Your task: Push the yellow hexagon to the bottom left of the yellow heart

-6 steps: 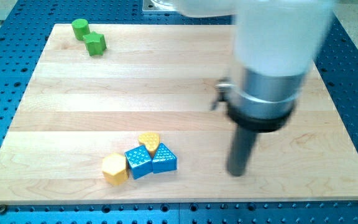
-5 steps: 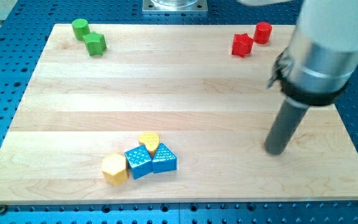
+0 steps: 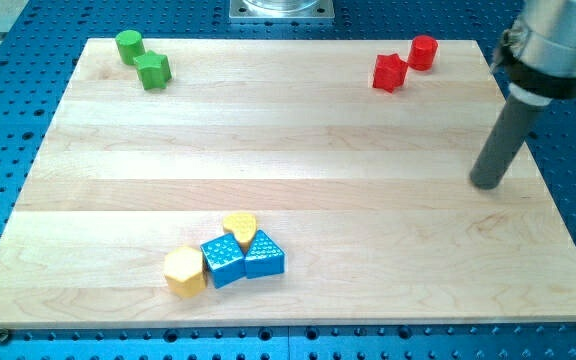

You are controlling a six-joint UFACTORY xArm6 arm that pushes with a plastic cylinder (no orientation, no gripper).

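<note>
While the rod stands over the right side of the wooden board (image 3: 298,150), we place my tip (image 3: 486,184) on the surface near the right edge, about midway between the far and near edges. We carry no pincer: the arm ends in this plain dark rod, so nothing opens, closes or grasps, and the tip touches no block.

We find the yellow hexagon (image 3: 185,271) near the near edge, left of centre. It sits at the left end of a tight cluster, touching the blue cube (image 3: 222,260) on its right. A second blue block (image 3: 264,256), whose shape we cannot make out with certainty, touches that cube on the right. The yellow heart (image 3: 240,227) rests just behind the two blue blocks, in contact with them. The hexagon thus lies to the near left of the heart, with the blue cube between them. The tip stands well apart from this cluster, far to its right.

At the far left corner we see a green cylinder (image 3: 128,45) and a green star (image 3: 154,71) just beside each other. At the far right we see a red star-like block (image 3: 389,72) and a red cylinder (image 3: 423,52), also close together, behind and to the left of the tip.
</note>
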